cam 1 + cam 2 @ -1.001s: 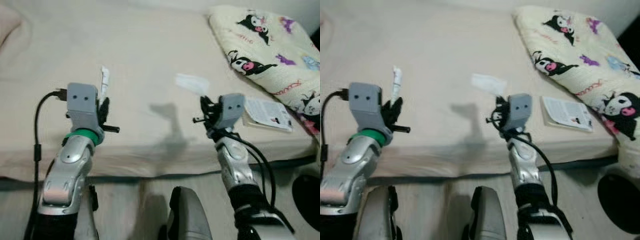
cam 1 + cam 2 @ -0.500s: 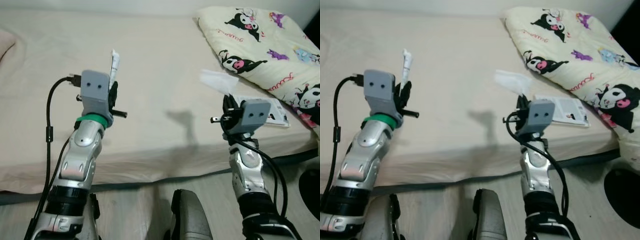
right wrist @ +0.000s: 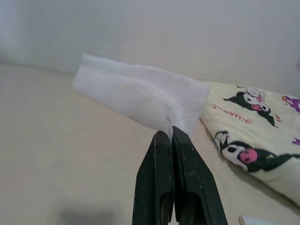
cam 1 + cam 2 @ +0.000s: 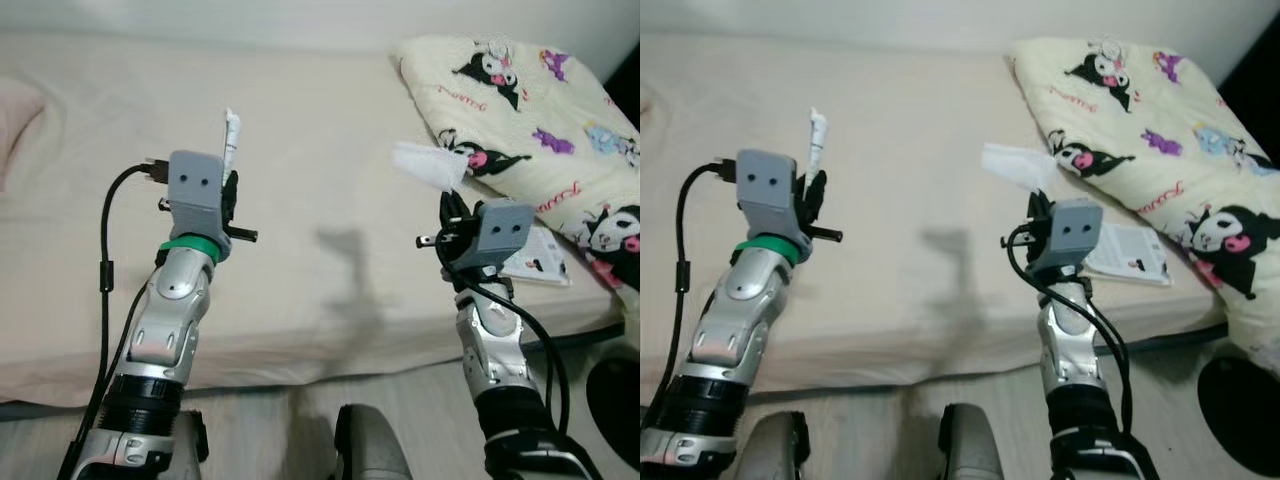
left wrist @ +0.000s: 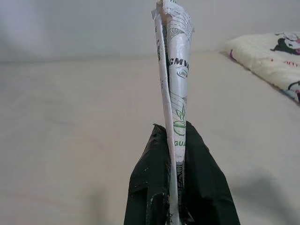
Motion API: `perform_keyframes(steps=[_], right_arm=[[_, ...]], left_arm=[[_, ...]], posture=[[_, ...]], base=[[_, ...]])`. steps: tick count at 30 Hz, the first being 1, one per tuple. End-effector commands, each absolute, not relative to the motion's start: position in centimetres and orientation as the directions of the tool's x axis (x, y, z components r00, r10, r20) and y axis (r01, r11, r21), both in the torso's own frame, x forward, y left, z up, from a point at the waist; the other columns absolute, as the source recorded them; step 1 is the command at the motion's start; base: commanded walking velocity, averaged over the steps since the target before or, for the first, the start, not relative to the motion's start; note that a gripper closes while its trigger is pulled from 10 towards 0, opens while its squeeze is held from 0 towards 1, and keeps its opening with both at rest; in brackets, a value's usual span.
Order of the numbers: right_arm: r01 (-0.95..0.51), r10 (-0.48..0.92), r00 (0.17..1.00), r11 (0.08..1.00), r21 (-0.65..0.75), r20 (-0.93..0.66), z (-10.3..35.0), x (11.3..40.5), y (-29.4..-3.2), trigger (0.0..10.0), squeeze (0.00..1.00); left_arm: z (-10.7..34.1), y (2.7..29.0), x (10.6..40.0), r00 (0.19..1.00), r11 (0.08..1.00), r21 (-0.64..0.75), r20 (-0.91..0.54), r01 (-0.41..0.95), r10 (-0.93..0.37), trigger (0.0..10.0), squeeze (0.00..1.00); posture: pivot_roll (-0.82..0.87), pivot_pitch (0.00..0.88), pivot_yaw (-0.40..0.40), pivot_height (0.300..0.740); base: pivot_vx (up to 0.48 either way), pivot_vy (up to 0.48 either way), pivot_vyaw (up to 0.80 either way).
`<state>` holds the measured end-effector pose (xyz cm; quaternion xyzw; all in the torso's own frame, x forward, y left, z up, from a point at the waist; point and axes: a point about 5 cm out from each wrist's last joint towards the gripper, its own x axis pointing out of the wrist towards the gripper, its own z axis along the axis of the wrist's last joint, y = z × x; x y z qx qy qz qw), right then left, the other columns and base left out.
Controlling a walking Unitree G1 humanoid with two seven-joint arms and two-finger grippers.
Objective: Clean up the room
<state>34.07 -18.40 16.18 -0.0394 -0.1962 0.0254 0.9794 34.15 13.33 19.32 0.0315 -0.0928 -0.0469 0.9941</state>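
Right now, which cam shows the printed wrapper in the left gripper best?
Left wrist view: the wrapper stands upright, pinched in the left gripper, its green print legible. Both eye views show it as a thin white strip above the wrist.

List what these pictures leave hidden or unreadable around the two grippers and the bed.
- Printed wrapper in the left gripper: left wrist view, lettering cut by folds, lower end buried between the fingers.
- White tissue in the right gripper: right wrist view, pinched corner hidden by the fingers.
- Booklet on the bed: print too small; in the left eye view the right arm covers part of it.
- Cartoon blanket: cut off by the right edge.
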Motion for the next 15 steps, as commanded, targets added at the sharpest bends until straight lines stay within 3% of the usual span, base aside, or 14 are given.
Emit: perform_keyframes(steps=[1,15], right_arm=[[-0.020,0.050,0.935,0.996,-0.088,0.352,15.3,33.5,-18.8,10.0,0.00],[-0.019,0.050,0.939,0.995,-0.096,0.340,15.2,33.3,-18.5,10.0,0.00]], left_arm=[[18.7,12.5,34.1,0.979,0.991,0.050,0.159,0.123,-0.130,10.0,0.00],[17.5,11.3,33.6,0.975,0.983,0.079,0.140,0.163,-0.173,10.0,0.00]], posture=[[-0.03,0.000,-0.069,0.658],[-0.05,0.000,-0.062,0.713]], base=[[0.000,0.000,0.00],[0.000,0.000,0.00]])
